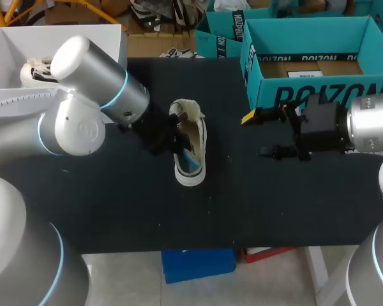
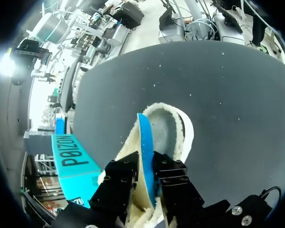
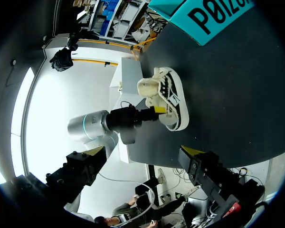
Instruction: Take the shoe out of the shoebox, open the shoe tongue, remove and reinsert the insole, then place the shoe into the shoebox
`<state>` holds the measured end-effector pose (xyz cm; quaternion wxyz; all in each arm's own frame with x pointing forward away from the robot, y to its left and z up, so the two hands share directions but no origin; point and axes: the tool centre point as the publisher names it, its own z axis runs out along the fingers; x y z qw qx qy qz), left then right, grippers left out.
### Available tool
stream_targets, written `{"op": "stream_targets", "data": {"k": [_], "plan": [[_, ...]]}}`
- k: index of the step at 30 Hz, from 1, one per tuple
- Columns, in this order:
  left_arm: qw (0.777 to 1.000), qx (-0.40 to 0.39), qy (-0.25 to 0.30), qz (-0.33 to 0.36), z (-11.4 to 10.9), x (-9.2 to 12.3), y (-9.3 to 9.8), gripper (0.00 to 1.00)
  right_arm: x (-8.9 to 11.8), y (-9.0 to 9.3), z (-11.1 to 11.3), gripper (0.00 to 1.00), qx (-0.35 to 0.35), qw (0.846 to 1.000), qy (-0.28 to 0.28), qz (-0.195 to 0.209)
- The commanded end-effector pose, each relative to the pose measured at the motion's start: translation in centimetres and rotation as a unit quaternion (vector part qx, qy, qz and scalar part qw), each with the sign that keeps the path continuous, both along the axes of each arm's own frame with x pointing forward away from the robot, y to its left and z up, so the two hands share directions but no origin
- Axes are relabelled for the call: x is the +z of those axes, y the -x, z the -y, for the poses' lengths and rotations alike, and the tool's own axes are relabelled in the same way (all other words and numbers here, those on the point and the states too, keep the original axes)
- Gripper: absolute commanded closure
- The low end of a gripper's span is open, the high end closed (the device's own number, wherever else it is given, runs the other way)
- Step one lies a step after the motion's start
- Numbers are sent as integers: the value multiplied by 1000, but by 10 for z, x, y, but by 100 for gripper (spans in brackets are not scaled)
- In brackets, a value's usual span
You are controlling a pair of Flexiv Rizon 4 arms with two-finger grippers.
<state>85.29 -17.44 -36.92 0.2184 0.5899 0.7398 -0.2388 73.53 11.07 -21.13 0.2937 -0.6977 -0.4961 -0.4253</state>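
Observation:
A cream, fleece-lined shoe [image 1: 190, 143] lies in the middle of the black table [image 1: 115, 204], heel toward the front edge. My left gripper [image 1: 174, 137] reaches into its opening. In the left wrist view the blue insole [image 2: 145, 137] stands on edge out of the shoe [image 2: 173, 128], and the left gripper [image 2: 146, 160] is shut on it, one black finger against each face. My right gripper [image 1: 260, 134] hangs open and empty to the shoe's right, in front of the teal shoebox [image 1: 319, 67]. In the right wrist view the shoe [image 3: 171, 102] lies well ahead of that gripper [image 3: 142, 159].
The teal shoebox stands open at the back right with only paper inside. A second teal box [image 1: 220, 32] sits behind it. A white box [image 1: 25, 44] holding another shoe is at the back left. Bare table stretches in front of the shoe.

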Motion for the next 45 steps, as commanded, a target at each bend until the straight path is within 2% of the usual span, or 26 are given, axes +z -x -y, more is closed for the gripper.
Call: {"op": "stream_targets", "data": {"k": [1, 4, 8, 10, 11, 13, 14, 15, 27, 45], "plan": [[1000, -18, 22, -8, -11, 15, 3, 20, 0, -1, -1, 0, 0, 1000, 0, 0], [999, -26, 33, -7, -19, 37, 9, 22, 0, -1, -1, 0, 0, 1000, 0, 0], [999, -26, 35, 7, -28, 52, 6, 27, 0, -1, -1, 0, 0, 1000, 0, 0], [999, -26, 32, 10, -30, 55, 5, 35, 0, -1, -1, 0, 0, 1000, 0, 0], [999, -29, 23, 13, -30, 55, 5, 50, 0, -1, -1, 0, 0, 1000, 0, 0], [999, -36, 5, 22, -31, 57, 4, 70, 0, -1, -1, 0, 0, 1000, 0, 0], [998, -45, -15, 29, -30, 59, 4, 87, 0, -1, -1, 0, 0, 1000, 0, 0], [997, -57, -36, 28, -29, 59, 4, 99, 0, -1, -1, 0, 0, 1000, 0, 0], [984, -96, -149, 18, -23, 40, 12, 100, 0, -1, -1, 0, 0, 1000, 0, 0], [971, -126, -203, -4, -4, -3, 13, 100, 0, -1, -1, 0, 0, 1000, 0, 0]]}}
